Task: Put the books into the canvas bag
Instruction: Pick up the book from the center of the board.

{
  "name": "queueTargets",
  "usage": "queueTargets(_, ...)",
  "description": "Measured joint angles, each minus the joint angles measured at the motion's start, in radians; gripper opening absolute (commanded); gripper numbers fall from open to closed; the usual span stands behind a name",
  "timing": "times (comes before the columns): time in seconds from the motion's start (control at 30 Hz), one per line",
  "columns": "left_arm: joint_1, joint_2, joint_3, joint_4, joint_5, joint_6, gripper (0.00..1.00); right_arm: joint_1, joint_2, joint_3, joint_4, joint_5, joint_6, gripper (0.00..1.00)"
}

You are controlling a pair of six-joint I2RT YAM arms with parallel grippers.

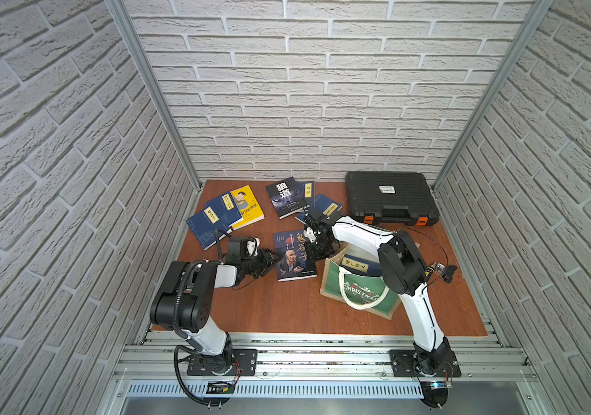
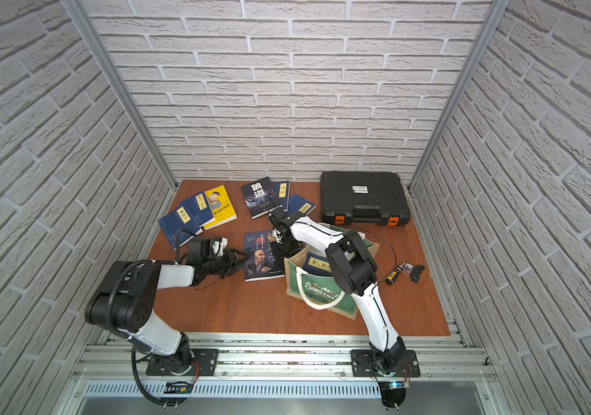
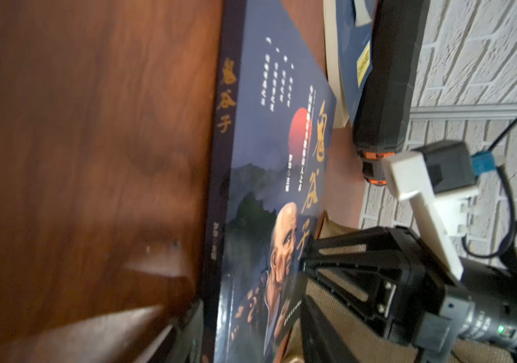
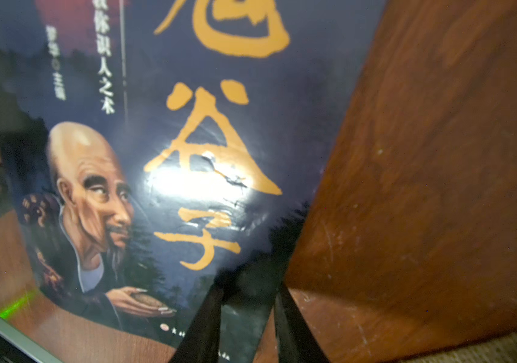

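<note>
A dark book with gold lettering and an old man's face lies flat mid-table, left of the canvas bag. The bag stands open with a navy book inside. My left gripper is at the dark book's left edge. In the left wrist view its jaws stand apart around the spine edge of that book. My right gripper points down at the book's right edge. In the right wrist view its fingers are slightly apart, one over the cover, one over the table.
Two navy books and a yellow one lie at the back left. A dark wolf-cover book and two navy ones lie behind the right gripper. A black case sits back right. Small tools lie right of the bag.
</note>
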Motion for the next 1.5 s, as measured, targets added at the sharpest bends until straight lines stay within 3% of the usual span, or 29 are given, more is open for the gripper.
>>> queueTargets(0.1,-0.004,-0.002,-0.003,-0.061,0.031,0.028,0.5,0.0,0.02,0.034,-0.018,0.005,-0.021,0.3)
queueTargets(0.2,-0.003,0.003,-0.029,-0.007,0.046,-0.001,0.49,0.0,0.028,0.051,-0.034,0.013,-0.037,0.29)
queueTargets(0.47,0.003,0.095,-0.165,0.449,0.077,-0.22,0.51,-0.009,0.027,0.055,-0.037,0.045,-0.037,0.24)
queueTargets(0.63,0.003,0.22,-0.24,0.805,0.072,-0.396,0.46,-0.016,0.022,0.045,-0.023,0.049,-0.016,0.3)
queueTargets(0.8,-0.002,0.23,-0.288,0.888,0.06,-0.446,0.46,-0.008,0.018,0.032,0.008,0.052,-0.01,0.36)
queueTargets(0.97,-0.027,0.075,-0.311,0.702,0.025,-0.393,0.46,0.016,0.015,0.026,0.049,0.08,-0.018,0.35)
queueTargets(1.13,-0.106,-0.303,-0.238,0.191,-0.098,-0.219,0.5,0.074,0.007,0.001,0.122,0.089,-0.025,0.34)
queueTargets(1.23,-0.116,-0.461,-0.189,-0.006,-0.161,-0.157,0.5,0.112,0.005,-0.009,0.167,0.077,-0.021,0.34)
queueTargets(1.4,-0.093,-0.505,-0.194,-0.17,-0.211,-0.133,0.46,0.148,0.005,-0.026,0.215,0.07,-0.003,0.34)
queueTargets(1.5,-0.052,-0.473,-0.215,-0.205,-0.206,-0.128,0.34,0.155,0.01,-0.022,0.22,0.067,0.003,0.33)
